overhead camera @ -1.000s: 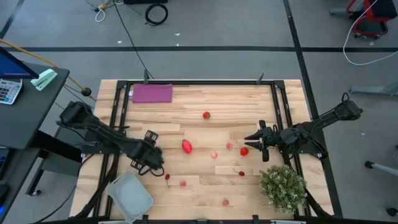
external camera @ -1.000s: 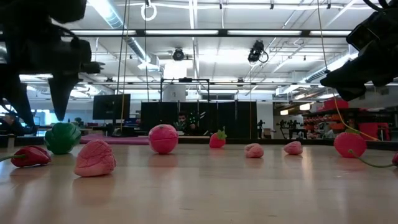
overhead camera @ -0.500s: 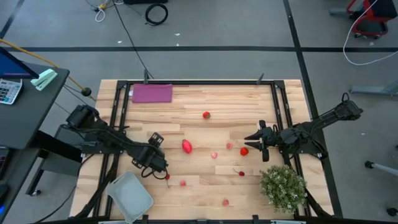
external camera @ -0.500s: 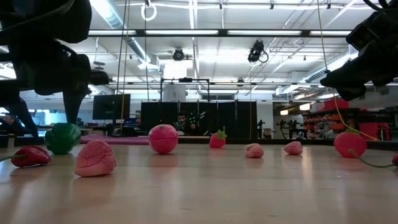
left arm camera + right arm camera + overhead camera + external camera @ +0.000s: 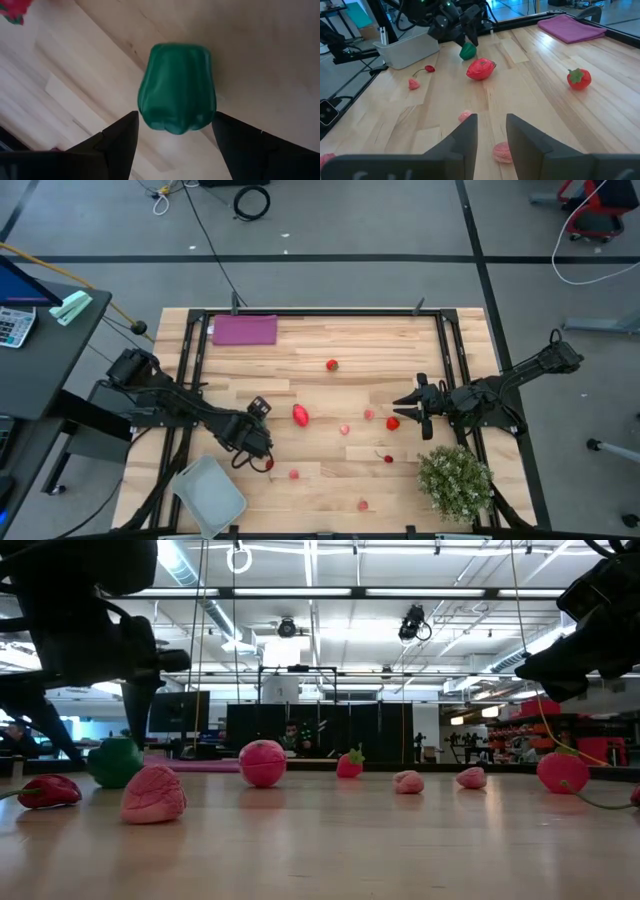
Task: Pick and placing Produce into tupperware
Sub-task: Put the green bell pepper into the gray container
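Observation:
The green pepper (image 5: 177,85) sits on the wood between the fingertips of my left gripper (image 5: 176,127), which is part open near the table's left-near part (image 5: 257,445). The high view hides the pepper under that gripper; the low view shows it (image 5: 115,762). The tupperware (image 5: 210,490) lies at the near left corner, close to my left arm. Red and pink produce is scattered over the middle: a large red piece (image 5: 300,416), a strawberry (image 5: 332,364), a chili (image 5: 268,464). My right gripper (image 5: 405,412) hovers open at the right. My left gripper's two open fingertips are at the green pepper, one on each side (image 5: 146,112) near one end. The fingers come from above, slanting down. The pepper's underside (image 5: 115,784) rests on the table.
A purple mat (image 5: 244,330) lies at the far left. A bushy pale-green plant (image 5: 455,480) stands at the near right corner, beside my right arm. Small pink pieces (image 5: 345,429) lie between the two arms, and a red piece (image 5: 393,422) sits right by the right fingertips.
My left gripper has moved toward the table's right and a little toward the near edge. In the last half second the green pepper has slid to the right along the table with it.

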Available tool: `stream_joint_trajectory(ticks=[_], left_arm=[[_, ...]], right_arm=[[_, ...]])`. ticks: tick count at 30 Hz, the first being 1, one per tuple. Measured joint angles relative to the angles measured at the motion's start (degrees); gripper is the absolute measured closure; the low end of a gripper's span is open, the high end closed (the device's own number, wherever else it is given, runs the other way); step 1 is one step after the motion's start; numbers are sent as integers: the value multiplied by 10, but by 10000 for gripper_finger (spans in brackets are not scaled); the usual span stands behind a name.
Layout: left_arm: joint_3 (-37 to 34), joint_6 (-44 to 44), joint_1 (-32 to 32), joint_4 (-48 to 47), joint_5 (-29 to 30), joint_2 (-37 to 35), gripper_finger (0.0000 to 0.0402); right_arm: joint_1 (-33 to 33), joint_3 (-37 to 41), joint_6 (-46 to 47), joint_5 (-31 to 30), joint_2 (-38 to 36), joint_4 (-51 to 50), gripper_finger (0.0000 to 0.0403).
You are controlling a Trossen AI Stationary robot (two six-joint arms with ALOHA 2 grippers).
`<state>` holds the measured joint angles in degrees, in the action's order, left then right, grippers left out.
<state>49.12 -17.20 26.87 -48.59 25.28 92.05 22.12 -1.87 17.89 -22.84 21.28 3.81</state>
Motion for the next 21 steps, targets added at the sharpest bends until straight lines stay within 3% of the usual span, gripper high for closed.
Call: stream_joint_trajectory(ticks=[9,21], left_arm=[[0,0,0,31,-1,0,142],[0,34,0,80,-46,0,152]], right_arm=[[0,0,0,0,0,0,293],[0,0,0,0,0,0,293]])
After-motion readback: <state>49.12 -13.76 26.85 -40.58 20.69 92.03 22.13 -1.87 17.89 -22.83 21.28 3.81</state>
